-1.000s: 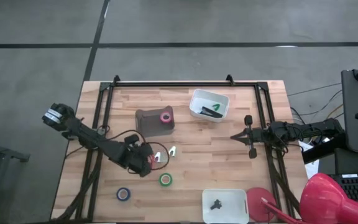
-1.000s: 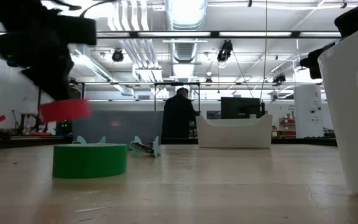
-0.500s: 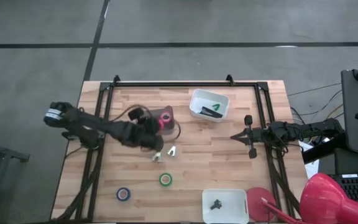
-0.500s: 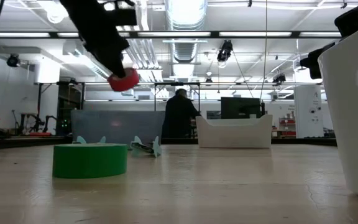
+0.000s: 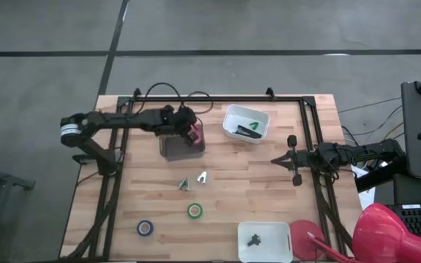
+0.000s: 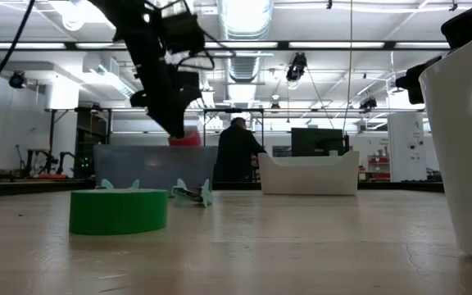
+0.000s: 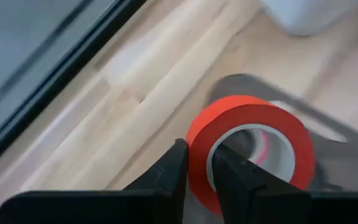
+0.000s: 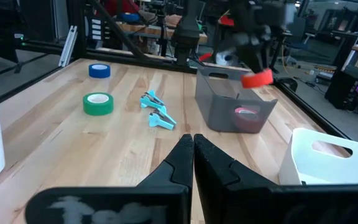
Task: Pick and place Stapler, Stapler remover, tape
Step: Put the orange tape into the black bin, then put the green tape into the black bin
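The left gripper (image 7: 197,177) pinches the wall of a red ring-shaped tape roll (image 7: 248,152) above the grey plastic bin (image 5: 175,147); light and rigid, it seems easiest held through its rim. At the table's right edge, the right gripper (image 5: 294,161) waits, fingers together.

Pink tape (image 8: 247,112) only half seen through grey bin (image 8: 235,106) wall. Small dark item in near white tray (image 5: 255,239) too small to identify. Right white bin (image 6: 465,147) cropped by edge.
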Motion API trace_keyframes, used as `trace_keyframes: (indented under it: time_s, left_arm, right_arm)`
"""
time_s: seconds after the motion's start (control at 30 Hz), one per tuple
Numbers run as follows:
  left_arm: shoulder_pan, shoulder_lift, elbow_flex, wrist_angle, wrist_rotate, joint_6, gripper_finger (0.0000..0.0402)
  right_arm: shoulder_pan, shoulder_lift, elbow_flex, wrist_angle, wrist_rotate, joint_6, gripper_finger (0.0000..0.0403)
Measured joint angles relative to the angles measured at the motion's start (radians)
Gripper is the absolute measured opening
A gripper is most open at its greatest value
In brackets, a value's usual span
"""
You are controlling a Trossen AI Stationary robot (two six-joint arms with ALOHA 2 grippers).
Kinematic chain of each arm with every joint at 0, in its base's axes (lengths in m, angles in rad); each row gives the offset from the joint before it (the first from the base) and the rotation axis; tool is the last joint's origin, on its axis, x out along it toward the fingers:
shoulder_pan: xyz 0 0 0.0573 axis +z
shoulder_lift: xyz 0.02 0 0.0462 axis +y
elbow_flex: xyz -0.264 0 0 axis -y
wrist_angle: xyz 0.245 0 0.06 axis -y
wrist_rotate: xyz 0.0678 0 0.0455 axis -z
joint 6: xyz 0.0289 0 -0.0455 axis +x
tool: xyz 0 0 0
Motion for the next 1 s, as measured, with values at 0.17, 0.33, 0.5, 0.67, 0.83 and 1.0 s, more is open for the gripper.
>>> trace_keyframes:
  time_s: [0.17, 0.33, 0.5, 0.67, 0.83, 1.0]
  left_arm:
    - [0.056, 0.051, 0.0, -0.012, 0.052, -0.053, 0.0072]
    - [0.058, 0.117, -0.001, -0.013, 0.109, -0.04, 0.0058]
    - [0.058, 0.168, -0.001, -0.006, 0.117, -0.041, 0.0057]
    - [0.058, 0.184, 0.0, -0.004, 0.116, -0.044, 0.0078]
    - [0.053, 0.161, -0.001, 0.002, 0.127, -0.045, 0.0104]
    - [0.053, 0.121, -0.001, 0.002, 0.126, -0.046, 0.0128]
  right_arm:
    - [0.0, 0.0, 0.0, 0.0, 0.0, 0.001, 0.0008]
    - [0.0, 0.0, 0.0, 0.0, 0.0, 0.001, 0.0008]
    - [0.0, 0.0, 0.0, 0.0, 0.0, 0.002, 0.0008]
    - [0.0, 0.0, 0.0, 0.0, 0.0, 0.002, 0.0008]
    - [0.0, 0.0, 0.0, 0.0, 0.0, 0.001, 0.0008]
    - [0.0, 0.0, 0.0, 0.0, 0.0, 0.0, 0.0008]
